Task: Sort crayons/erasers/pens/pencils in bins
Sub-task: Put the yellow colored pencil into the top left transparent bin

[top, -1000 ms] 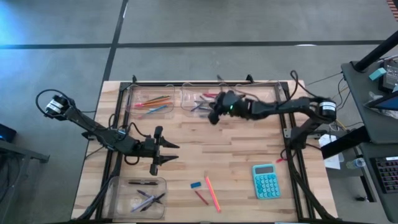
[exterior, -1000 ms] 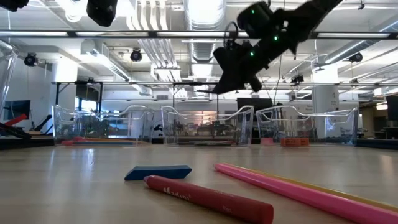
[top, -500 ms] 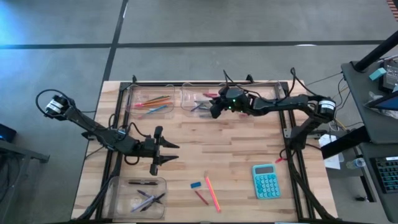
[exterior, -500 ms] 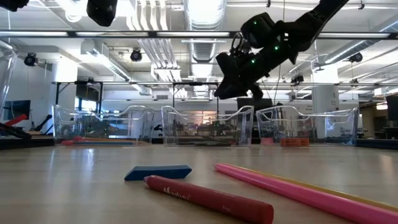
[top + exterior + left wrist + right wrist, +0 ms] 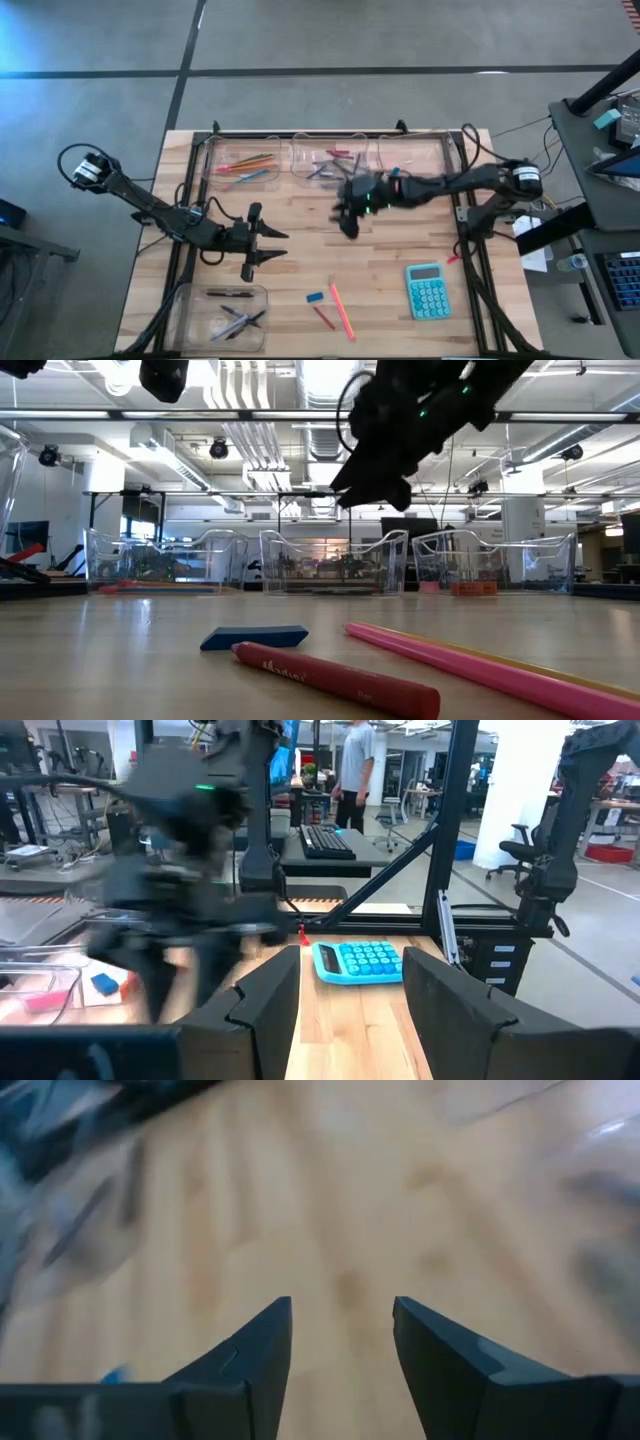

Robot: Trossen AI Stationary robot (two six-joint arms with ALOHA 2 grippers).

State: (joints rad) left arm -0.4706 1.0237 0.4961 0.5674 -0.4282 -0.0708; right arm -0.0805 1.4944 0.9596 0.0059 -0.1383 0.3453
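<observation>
Bare wooden tabletop (image 5: 400,240) lay open across the middle. Three clear plastic bins (image 5: 327,158) lined the far edge, a fourth clear bin (image 5: 222,316) blocked the near left corner. The teal calculator (image 5: 428,291) stood near right; the left pincer (image 5: 268,247) hovered left of centre.

You are not getting any readable text here — the red crayon (image 5: 335,681) nearest the low camera is carrying a pale printed mark on its wrapper, too blurred to make out, and the keys of the teal calculator (image 5: 428,291) are showing no legible figures.
</observation>
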